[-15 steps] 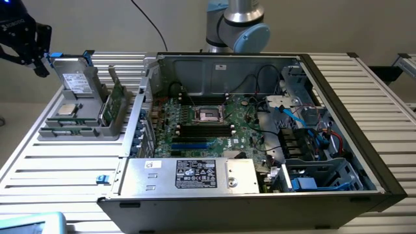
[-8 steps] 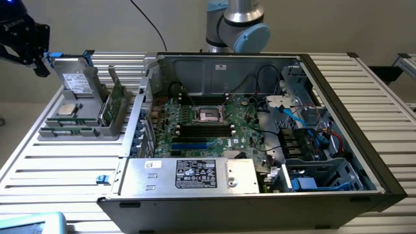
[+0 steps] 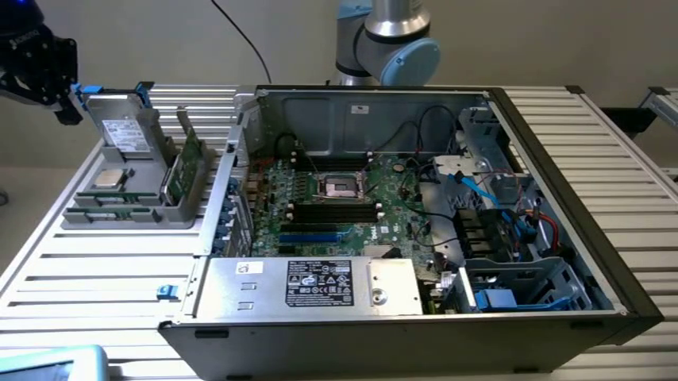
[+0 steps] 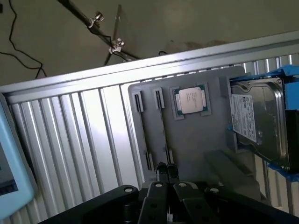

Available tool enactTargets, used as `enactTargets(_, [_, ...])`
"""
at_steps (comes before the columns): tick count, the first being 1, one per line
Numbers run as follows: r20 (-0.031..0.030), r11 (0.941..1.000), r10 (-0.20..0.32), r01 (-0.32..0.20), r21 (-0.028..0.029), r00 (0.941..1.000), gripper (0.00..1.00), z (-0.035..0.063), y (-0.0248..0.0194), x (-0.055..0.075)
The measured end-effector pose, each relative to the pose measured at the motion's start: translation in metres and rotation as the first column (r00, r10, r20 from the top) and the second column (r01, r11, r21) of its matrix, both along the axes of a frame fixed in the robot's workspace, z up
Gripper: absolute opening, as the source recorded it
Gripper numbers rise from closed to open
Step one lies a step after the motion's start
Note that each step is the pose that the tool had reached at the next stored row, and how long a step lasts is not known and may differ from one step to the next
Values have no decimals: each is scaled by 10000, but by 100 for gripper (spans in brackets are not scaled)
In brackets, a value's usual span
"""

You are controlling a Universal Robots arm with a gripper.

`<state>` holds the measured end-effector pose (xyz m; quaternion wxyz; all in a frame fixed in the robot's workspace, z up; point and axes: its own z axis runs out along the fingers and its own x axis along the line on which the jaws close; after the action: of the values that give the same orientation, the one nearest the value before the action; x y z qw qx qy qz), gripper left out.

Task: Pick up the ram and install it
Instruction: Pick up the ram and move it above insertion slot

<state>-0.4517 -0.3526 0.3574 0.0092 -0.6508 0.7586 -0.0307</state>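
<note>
Fingers: I count two fingertips (image 4: 161, 171), drawn almost together with a sliver of gap; I see nothing gripped between them.
Gripper (image 4: 166, 171): one, hanging above the grey tray (image 4: 196, 140) at the exterior view's far left, apart from everything in it.
Ram (image 4: 163, 130): two sticks, each standing on edge in a pair of holders in the tray, just beside the processor chip (image 4: 190, 100).
Holders: two pairs; the pair farther from the chip looks filled too.
Processor chip: one, lying flat in its recess.
Hard drive (image 4: 259, 119): one, at the tray's far end.
Green card (image 3: 190, 163): one, upright on the tray's side nearest the computer case (image 3: 551, 159).
Computer case: one, open, to the exterior view's right of the tray.
Memory slots (image 3: 337, 209): black, on the motherboard; I cannot count them.
</note>
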Motion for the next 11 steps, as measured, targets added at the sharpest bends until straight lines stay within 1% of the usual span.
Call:
enactTargets(1, [-6, 9998, 179, -179, -2, 9998, 11, 0, 0, 0])
enactTargets(2, [-26, 9994, 333, -333, -1, 9994, 11, 0, 0, 0])
enactTargets(3, [-34, 9993, 368, -368, 0, 9993, 11, -1, 0, 0])
enactTargets(11, [-37, 9993, 369, -369, -1, 9993, 11, 0, 0, 0])
